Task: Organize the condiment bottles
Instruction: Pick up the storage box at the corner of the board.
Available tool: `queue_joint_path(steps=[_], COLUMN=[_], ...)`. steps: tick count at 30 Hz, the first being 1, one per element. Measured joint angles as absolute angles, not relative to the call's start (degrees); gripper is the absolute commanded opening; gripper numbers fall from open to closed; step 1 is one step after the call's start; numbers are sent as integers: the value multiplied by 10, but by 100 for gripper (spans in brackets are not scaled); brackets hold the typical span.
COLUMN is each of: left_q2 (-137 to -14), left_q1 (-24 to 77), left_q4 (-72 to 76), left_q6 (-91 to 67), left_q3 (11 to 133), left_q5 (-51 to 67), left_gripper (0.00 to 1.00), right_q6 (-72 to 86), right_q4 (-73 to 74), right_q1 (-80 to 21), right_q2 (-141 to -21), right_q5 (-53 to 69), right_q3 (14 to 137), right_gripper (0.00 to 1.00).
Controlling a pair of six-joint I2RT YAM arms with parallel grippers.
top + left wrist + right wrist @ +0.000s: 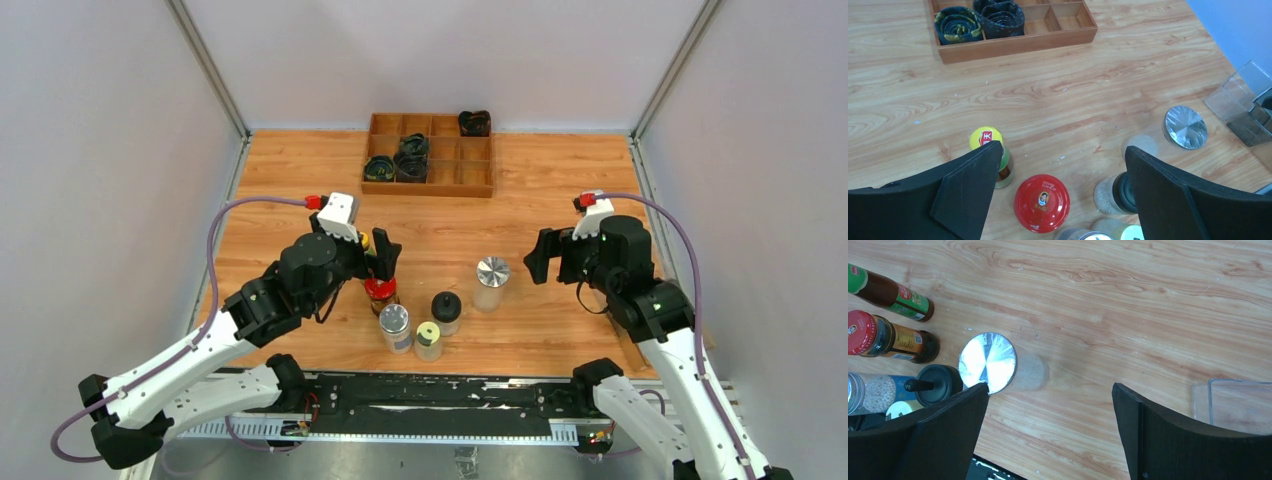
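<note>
Six condiment bottles stand at the front middle of the table. The red-capped jar [380, 290] is under my open left gripper [375, 255], between its jaws in the left wrist view [1042, 203]. The yellow-green-capped bottle [985, 138] stands by the left finger. The black domed jar [446, 305], a silver-capped jar [394, 320] and the pale-yellow-capped jar [428, 335] cluster close by. Another silver-capped jar [492, 272] stands apart to the right and also shows in the right wrist view [988, 362]. My right gripper [545, 255] is open and empty, over bare wood to the right of it.
A wooden compartment tray [470, 188] at the back holds dark coiled bundles [379, 168]. A clear rectangular plastic tray [1233, 405] sits at the right, near my right arm, and also shows in the left wrist view [1243, 95]. Grey walls enclose the table.
</note>
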State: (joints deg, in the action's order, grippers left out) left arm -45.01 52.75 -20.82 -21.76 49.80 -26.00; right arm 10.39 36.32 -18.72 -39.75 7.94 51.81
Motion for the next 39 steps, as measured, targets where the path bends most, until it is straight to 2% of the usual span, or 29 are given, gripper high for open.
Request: queue_joint_path(steps=[15, 25, 35, 38, 39], left_q2=[-444, -444, -440, -441, -441], left_q1=[528, 528, 528, 528, 528], left_q4=[-207, -210, -211, -211, -211], left_q6=[-213, -213, -215, -215, -215], left_q3=[488, 481, 465, 463, 463], left_q5=[-266, -264, -260, -258, -257], left_gripper=[100, 100, 100, 100, 100], right_q6=[107, 166, 229, 250, 256], right_q4=[373, 398, 405, 405, 404], right_q1=[-187, -187, -182, -153, -142], right_q2=[-422, -487, -548, -561, -562], right_q5=[55, -130, -274, -279, -280], right_q3=[518, 521, 510, 492, 488], right_gripper=[100, 99, 67, 67, 71])
